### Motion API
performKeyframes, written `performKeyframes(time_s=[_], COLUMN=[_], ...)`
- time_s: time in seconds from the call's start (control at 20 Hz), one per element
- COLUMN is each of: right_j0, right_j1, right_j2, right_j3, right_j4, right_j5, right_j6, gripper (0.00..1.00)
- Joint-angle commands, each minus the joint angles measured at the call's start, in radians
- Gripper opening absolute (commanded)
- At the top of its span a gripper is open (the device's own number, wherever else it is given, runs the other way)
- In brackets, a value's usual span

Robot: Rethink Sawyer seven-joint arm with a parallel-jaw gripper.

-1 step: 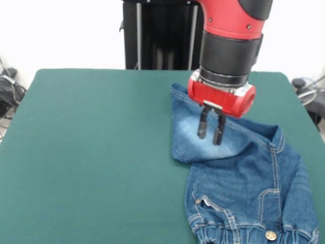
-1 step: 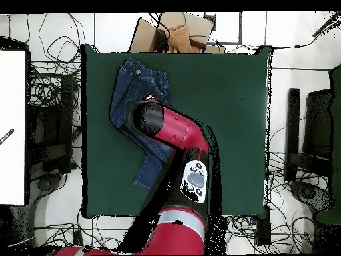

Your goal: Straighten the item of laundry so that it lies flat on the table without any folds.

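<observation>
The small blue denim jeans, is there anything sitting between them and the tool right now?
Nothing visible. The tool hangs directly over a faded leg of the small blue denim jeans, fingers slightly apart, with only open space beneath. The dark green cloth-covered table around them shows no other objects.

Faded blue denim jeans (image 1: 238,173) with a brass button (image 1: 271,235) lie on matt green table (image 1: 91,152) cloth beneath a glossy red arm (image 1: 231,20).

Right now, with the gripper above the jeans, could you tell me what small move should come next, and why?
Probably lower straight down. The gripper hangs open over a faded patch of the jeans, holding nothing, and one leg lies folded across the other on the table, so that fold has to be gripped first.
</observation>
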Motion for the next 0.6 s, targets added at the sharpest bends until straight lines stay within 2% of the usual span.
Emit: performKeyframes(time_s=[0.05,0.6], right_j0=[0.027,0.043], right_j1=[0.050,0.071], right_j2=[-0.014,-0.036], right_j3=[-0.035,-0.056], right_j4=[-0.057,-0.064], right_j5=[0.099,0.112], right_j6=[0.128,0.116], gripper=[1.00,1.00])
